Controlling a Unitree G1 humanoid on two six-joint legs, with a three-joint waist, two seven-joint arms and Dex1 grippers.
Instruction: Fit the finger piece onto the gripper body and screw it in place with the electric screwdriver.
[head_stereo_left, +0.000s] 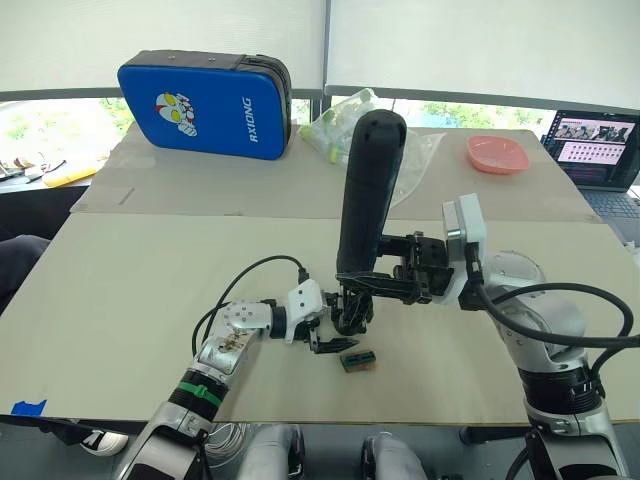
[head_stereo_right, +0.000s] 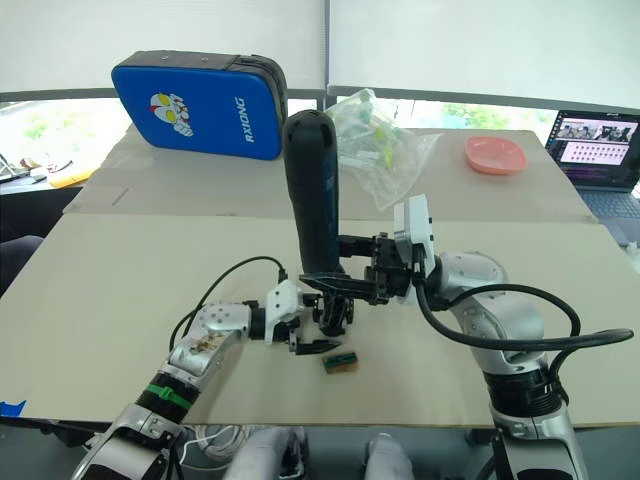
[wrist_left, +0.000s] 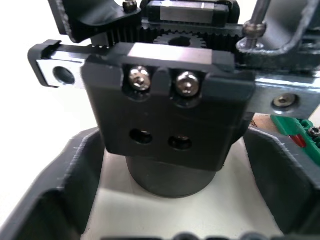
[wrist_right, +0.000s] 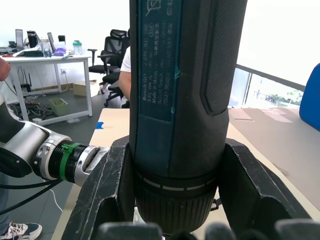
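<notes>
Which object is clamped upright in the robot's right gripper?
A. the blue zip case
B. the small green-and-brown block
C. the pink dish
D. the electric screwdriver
D: the right gripper is shut on the electric screwdriver, which stands upright with its tip down at the gripper body.

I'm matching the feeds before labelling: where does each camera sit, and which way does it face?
Left and right eye views: head camera, facing forward and down at the table; both arms show.
Left wrist view: along the left gripper at the gripper body.
Right wrist view: along the right gripper, shut on the upright electric screwdriver; left arm behind.
Shared: the screwdriver appears in the eye views and the right wrist view.
</notes>
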